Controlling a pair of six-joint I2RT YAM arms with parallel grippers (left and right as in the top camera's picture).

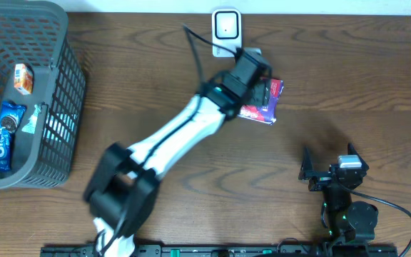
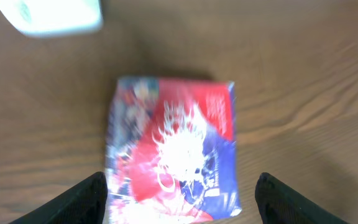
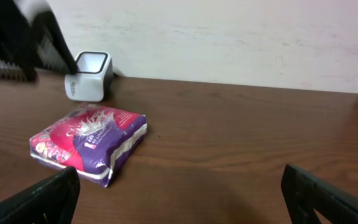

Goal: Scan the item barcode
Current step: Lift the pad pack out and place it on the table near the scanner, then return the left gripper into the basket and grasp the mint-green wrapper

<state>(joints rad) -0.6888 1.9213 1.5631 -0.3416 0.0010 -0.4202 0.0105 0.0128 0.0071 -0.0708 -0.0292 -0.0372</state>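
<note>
Left gripper (image 2: pixel 182 177): open, hovering above the packet.
Right gripper (image 3: pixel 180 171): open.
Scanner (image 1: pixel 227 25): packet's 11 o'clock.
Desk (image 1: pixel 362 78): open wood at packet's 3 o'clock.

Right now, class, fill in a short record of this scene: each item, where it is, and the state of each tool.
packet: lying flat on the table, near the scanner
scanner: at the table's far edge
basket: far left, holding snacks
left tool: open, above the packet
right tool: open, empty
</note>
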